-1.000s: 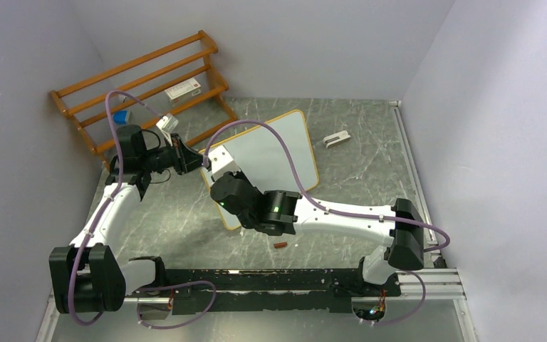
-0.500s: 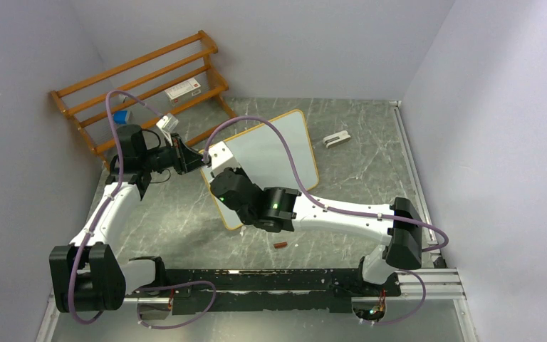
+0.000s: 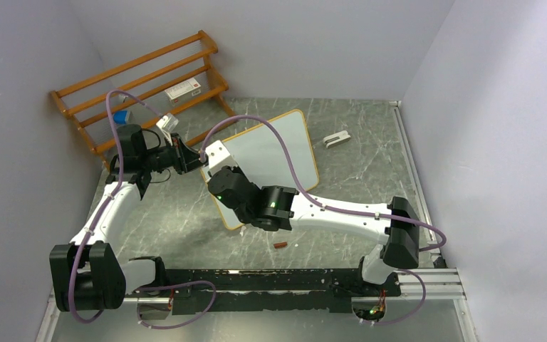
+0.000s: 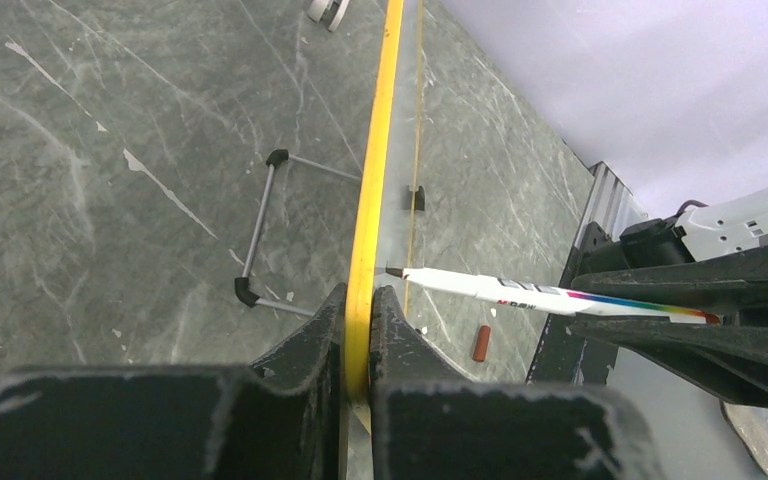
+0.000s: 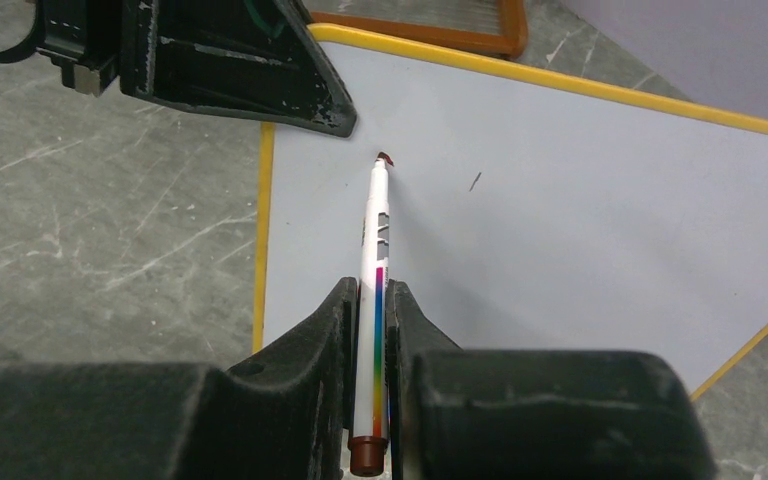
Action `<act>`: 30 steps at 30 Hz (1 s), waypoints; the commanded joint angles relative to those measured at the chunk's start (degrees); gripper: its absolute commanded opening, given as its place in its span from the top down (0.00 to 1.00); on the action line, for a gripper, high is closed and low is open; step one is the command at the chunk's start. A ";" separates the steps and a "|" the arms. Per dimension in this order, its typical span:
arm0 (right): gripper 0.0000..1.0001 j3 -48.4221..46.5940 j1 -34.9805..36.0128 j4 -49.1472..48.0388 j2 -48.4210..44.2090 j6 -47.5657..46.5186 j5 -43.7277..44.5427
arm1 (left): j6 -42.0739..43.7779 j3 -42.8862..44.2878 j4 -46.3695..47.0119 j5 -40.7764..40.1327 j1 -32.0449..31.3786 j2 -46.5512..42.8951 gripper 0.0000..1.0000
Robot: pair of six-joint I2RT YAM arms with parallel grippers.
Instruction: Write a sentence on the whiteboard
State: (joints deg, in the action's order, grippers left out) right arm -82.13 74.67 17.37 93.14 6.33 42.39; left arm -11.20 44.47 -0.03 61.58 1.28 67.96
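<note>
Firmly, left tool [image 4: 360, 300] clamps the whiteboard [image 5: 580, 230] edge; right tool [image 5: 368, 295] pinches a marker [image 5: 375, 250] aimed at it.

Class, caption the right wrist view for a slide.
Right gripper holds a marker, tip at the whiteboard, whose yellow-framed corner the left gripper clamps.

Nothing legible. Dark print on the marker [image 5: 377, 225], just ahead of the right pincer [image 5: 372, 292], too blurred to read; beside its tip, only one short stroke on the whiteboard [image 5: 580, 220].
</note>
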 commanded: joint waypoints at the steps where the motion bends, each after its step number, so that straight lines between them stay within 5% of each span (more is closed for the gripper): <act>1: 1.00 -1.96 -0.41 -1.16 1.45 -0.27 -1.43 | 5.91 -1.87 -6.18 -4.02 -0.97 1.82 0.95; 30: 1.00 -3.59 -0.32 7.09 3.63 0.34 -6.95 | 6.35 -1.58 -6.86 -4.80 -0.95 2.22 0.95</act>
State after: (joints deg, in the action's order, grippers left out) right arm -84.86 74.72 21.39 95.02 5.96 36.34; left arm -11.16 44.56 -0.05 61.25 1.39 68.38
